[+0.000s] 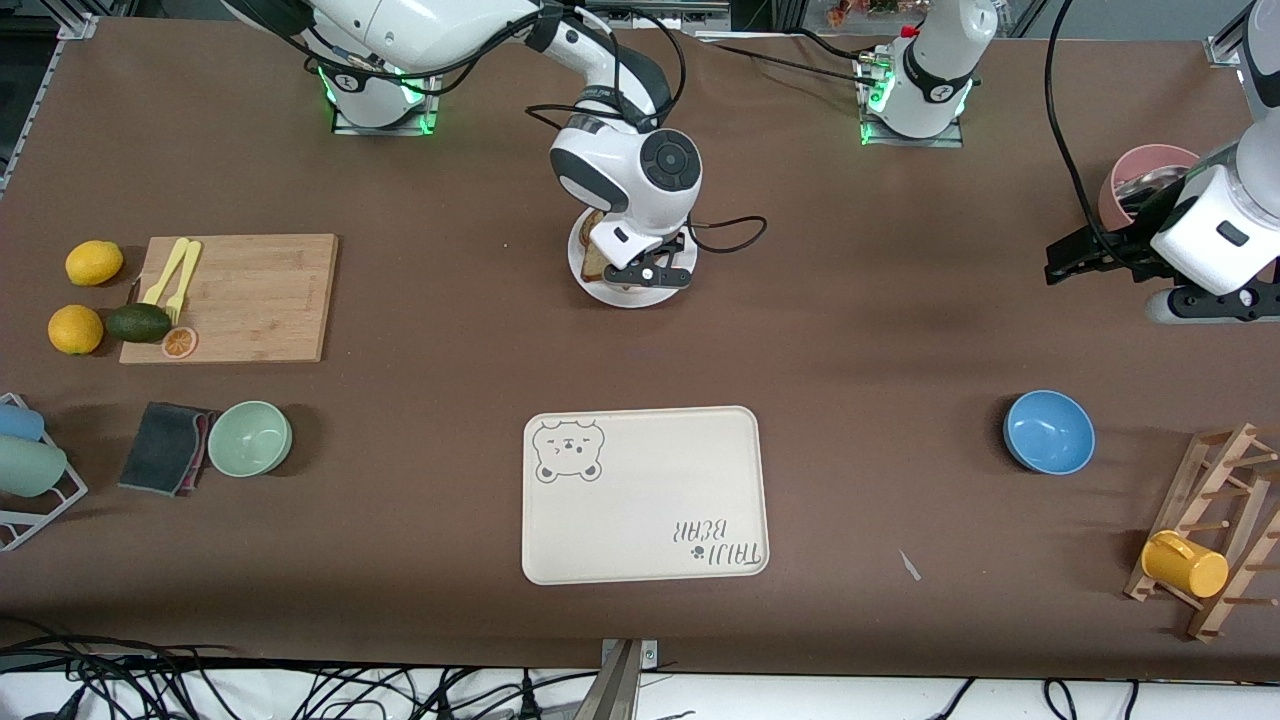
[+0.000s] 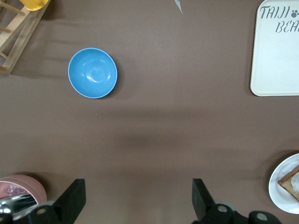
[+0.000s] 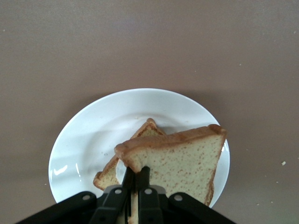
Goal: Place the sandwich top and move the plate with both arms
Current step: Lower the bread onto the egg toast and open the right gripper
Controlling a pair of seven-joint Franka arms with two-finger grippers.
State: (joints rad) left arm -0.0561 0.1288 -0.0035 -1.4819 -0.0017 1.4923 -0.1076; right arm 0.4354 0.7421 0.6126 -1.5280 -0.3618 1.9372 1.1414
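Tan speckled bread is in play at the centre of the counter [image 1: 860,340]: the right hand [image 3: 135,179], reaching in from the right arm's base, is pinched fully shut on the near edge of the sandwich top [image 3: 180,161] and hangs right over the plate [image 3: 88,135]. That slice sits tilted, its crust edge raised, directly above the lower slice [image 3: 142,130] already lying on the plate, so the drop looks to be almost straight down, with only a small levelling needed to square the two up. From the front the plate [image 1: 583,268] peeks out under the wrist, farther from the camera than the bear-print tray [image 1: 645,495]. Over toward the left arm's end now: the left hand [image 1: 1062,262] waits with its fingers [image 2: 74,198] spread as wide as they go, gripping nothing, hovering over bare counter beside the pink cup [image 1: 1150,165], with the blue bowl [image 1: 1048,432] nearer the camera. It's well apart from the plate, so the right arm is plainly the nearer one; the left will have a long reach across before any two-armed carry.
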